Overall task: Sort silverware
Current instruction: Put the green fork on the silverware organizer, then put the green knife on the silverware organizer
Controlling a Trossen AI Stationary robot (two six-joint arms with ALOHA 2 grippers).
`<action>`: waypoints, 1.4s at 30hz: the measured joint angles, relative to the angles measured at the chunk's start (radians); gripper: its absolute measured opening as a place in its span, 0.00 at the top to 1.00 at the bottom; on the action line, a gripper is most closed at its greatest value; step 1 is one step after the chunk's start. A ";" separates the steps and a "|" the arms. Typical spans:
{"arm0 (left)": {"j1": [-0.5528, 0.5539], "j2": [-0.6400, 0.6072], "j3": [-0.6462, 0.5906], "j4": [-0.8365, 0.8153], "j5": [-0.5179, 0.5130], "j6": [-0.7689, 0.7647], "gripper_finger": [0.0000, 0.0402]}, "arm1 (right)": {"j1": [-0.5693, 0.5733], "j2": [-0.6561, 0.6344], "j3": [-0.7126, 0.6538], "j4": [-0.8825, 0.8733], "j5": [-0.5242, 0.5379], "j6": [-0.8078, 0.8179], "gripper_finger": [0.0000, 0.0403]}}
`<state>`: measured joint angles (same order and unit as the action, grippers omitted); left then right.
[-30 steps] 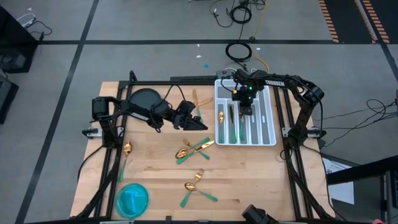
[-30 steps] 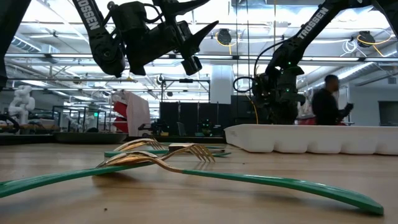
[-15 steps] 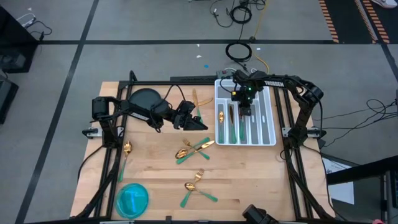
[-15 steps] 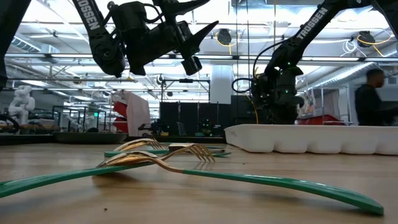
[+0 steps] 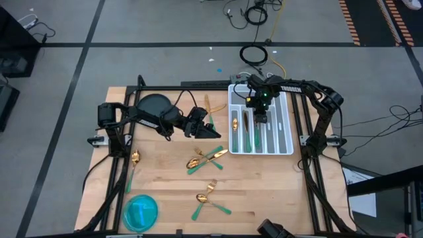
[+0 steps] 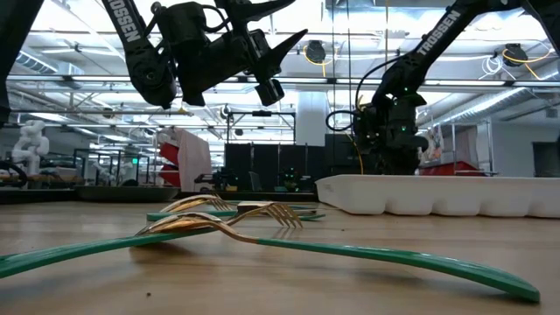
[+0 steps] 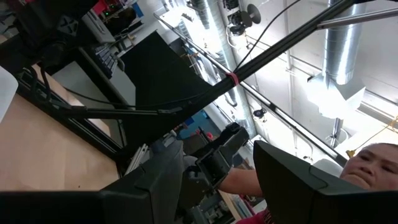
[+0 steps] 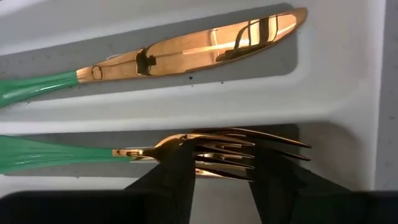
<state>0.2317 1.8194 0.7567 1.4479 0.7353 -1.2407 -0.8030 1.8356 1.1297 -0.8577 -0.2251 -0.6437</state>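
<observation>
My right gripper [image 5: 262, 120] points down into the white compartmented tray [image 5: 289, 132], open. Its fingers stand over the head of a gold fork [image 8: 224, 152] with a green handle that lies flat in one compartment. A gold knife [image 8: 186, 46] lies in the neighbouring compartment. More silverware [image 5: 243, 132] lies in the tray. Loose pieces rest on the table: a pile [image 5: 205, 158] at the middle, a pair [image 5: 208, 197] nearer the front, a spoon [image 5: 134, 158] at the left, and two crossed beside the tray. My left gripper [image 5: 217, 131] hangs open above the table, left of the tray, with nothing between its fingers.
A dark round plate [image 5: 153, 106] sits at the far left under the left arm. A blue round dish [image 5: 141, 211] stands at the near left corner. Black frame rails [image 5: 310, 165] run along both sides of the table. Bare wood lies between the loose pieces.
Both arms have kept still. A person in the room behind the table has walked to the right and out of the low view.
</observation>
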 joint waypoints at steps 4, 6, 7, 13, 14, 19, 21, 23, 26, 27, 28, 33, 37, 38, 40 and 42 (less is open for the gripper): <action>0.000 0.000 0.000 0.000 0.000 0.000 0.50 | 0.013 -0.015 -0.001 -0.009 0.009 0.002 0.65; 0.000 0.000 0.000 0.000 0.000 0.000 0.50 | 0.021 -0.032 -0.003 -0.015 0.022 0.002 0.64; 0.000 0.000 0.000 0.000 0.000 0.000 0.50 | 0.024 -0.042 -0.003 -0.020 0.028 0.004 0.64; 0.000 0.000 0.000 0.000 0.000 0.000 0.50 | 0.027 -0.092 -0.003 -0.038 0.063 0.004 0.64; 0.000 0.000 0.000 0.000 0.000 0.000 0.50 | 0.027 -0.100 -0.003 -0.037 0.066 0.004 0.64; 0.000 0.000 0.000 0.000 -0.004 0.003 0.50 | 0.039 -0.143 -0.002 -0.020 0.161 0.002 0.64; 0.000 0.000 0.000 0.000 -0.005 0.017 0.50 | 0.040 -0.170 -0.002 -0.003 0.187 -0.003 0.64; 0.000 0.000 0.000 -0.002 -0.008 0.024 0.50 | 0.040 -0.201 -0.002 0.005 0.208 -0.004 0.64; 0.002 0.000 0.000 -0.053 -0.013 0.030 0.50 | 0.040 -0.268 0.014 0.005 0.205 -0.004 0.64; 0.006 0.000 0.000 -0.085 -0.014 0.039 0.50 | 0.041 -0.295 0.026 0.003 0.204 -0.003 0.64; 0.013 0.000 0.000 -0.128 -0.018 0.043 0.50 | 0.044 -0.324 0.040 -0.001 0.203 0.001 0.64; 0.048 0.001 0.000 -0.388 -0.141 0.043 0.50 | 0.046 -0.483 0.111 -0.015 0.201 0.089 0.64; 0.075 0.001 0.000 -0.513 -0.218 0.042 0.50 | 0.046 -0.611 0.138 -0.030 0.201 0.155 0.64; 0.084 -0.003 0.000 -0.539 -0.234 0.036 0.50 | 0.046 -0.641 0.139 -0.039 0.201 0.167 0.64; 0.098 -0.021 0.000 -0.608 -0.254 0.057 0.50 | 0.046 -0.693 0.139 -0.071 0.207 0.187 0.64; 0.111 -0.041 0.000 -0.665 -0.264 0.109 0.50 | 0.046 -0.736 0.139 -0.113 0.227 0.200 0.64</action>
<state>0.3431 1.7786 0.7563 0.7832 0.4710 -1.1317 -0.7570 1.0997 1.2690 -0.9704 0.0015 -0.4440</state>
